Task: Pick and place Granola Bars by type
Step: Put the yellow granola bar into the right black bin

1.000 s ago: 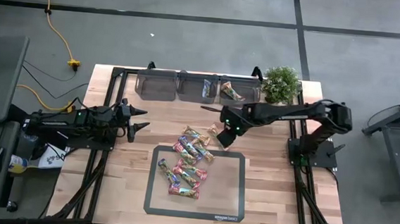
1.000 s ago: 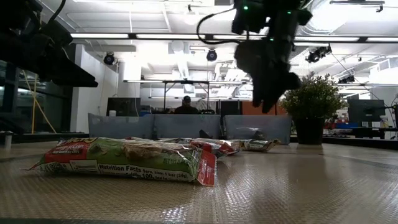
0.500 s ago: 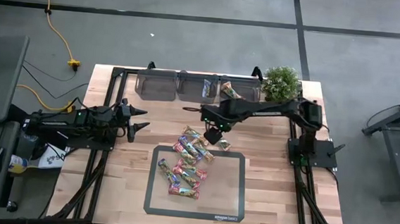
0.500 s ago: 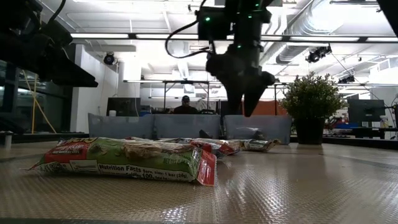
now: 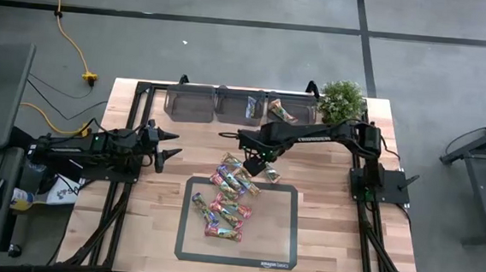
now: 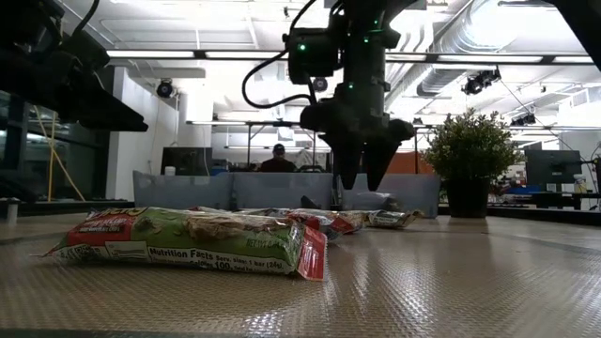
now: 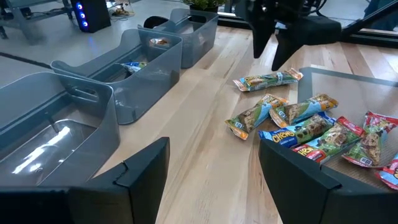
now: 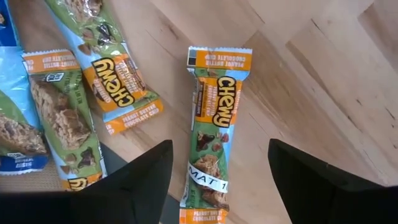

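Dark fingers (image 8: 140, 180) of the right gripper (image 5: 261, 160) stand spread apart and empty. In the right wrist view they straddle one green-and-orange Chewy bar (image 8: 214, 134) lying flat on the bare wood; no contact between fingers and wrapper is visible. In the high view this gripper sits just below frame centre, over the upper end of the bar cluster, with its arm reaching in from the right. In the low view it hangs at upper centre with both fingertips pointing down, clear of the surface.

The left gripper (image 5: 167, 144) waits at centre left of the high view, over bare wood, well apart from the bars. Its fingers (image 7: 143, 171) are likewise spread wide and hold nothing.

The Granola Bars (image 5: 228, 195) lie in a loose diagonal cluster at the frame centre. The upper ones rest on the wooden tabletop (image 5: 323, 210); the lower ones rest on a grey mat (image 5: 275, 233) with a dark border. Red-pink, green-tan and blue wrappers are mixed together.

Three grey translucent bins (image 5: 216, 104) stand in a row along the upper edge of the tabletop. The middle bin holds a blue bar (image 5: 252, 111), the right bin a green-tan bar (image 5: 282, 114). A potted plant (image 5: 341, 101) stands just right of the bins.
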`<state>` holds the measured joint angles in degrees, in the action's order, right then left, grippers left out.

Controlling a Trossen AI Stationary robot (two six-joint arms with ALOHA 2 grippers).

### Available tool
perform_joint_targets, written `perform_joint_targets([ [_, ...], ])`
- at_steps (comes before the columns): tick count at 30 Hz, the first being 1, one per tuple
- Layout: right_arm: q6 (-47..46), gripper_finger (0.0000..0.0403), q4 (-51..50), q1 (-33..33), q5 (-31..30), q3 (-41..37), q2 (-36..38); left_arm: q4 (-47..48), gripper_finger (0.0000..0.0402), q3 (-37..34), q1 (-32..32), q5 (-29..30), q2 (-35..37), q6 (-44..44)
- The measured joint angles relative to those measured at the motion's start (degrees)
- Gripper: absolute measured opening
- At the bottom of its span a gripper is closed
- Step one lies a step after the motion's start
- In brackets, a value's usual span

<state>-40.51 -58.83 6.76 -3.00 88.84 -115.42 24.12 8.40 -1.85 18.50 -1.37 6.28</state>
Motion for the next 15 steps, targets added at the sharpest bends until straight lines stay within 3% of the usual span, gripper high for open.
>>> perform_joint_targets([
  [15,0.68,0.025,5.07,0.11,0.65,-4.37,-0.07,-0.02,0.0243,-0.02,-0.02,-0.02,0.0,-0.02],
])
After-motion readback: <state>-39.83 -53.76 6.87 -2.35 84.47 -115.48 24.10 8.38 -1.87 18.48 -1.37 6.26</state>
